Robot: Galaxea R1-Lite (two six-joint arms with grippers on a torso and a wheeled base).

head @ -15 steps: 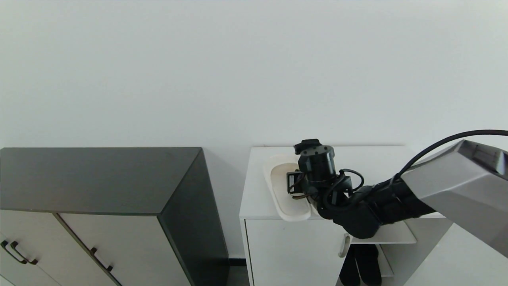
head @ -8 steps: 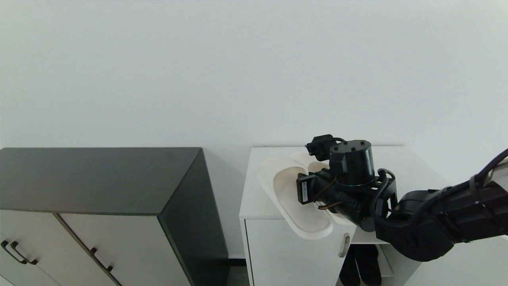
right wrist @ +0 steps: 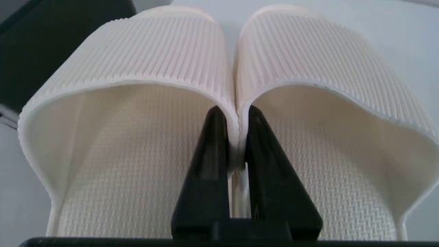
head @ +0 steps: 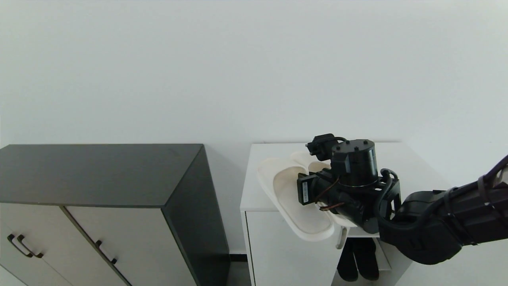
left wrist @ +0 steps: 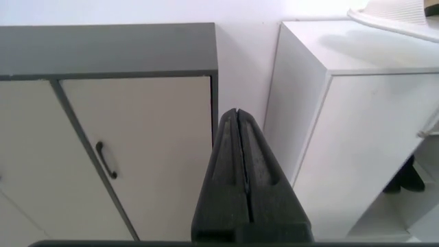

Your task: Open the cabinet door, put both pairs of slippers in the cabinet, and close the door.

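Head view, largest thing first: a dark-topped cabinet (head: 99, 174) with pale doors stands on the left, well apart from nothing much (only a narrow gap separates it from its neighbour). To its right is the white cabinet (head: 278, 258), its right-hand part open at the front. The right gripper (right wrist: 232, 123) is pinched narrow on the pair of white slippers (head: 301, 210), its fingers (right wrist: 209, 151) clamping the two touching inner walls together. The pair hangs over the cabinet's near top edge, heels jutting past it. Black slippers (head: 359, 258) sit low inside the open part, just right of a pale handle (head: 340, 238). The left gripper (left wrist: 238, 130) is pressed together, holding nothing, facing the gap between the cabinets.
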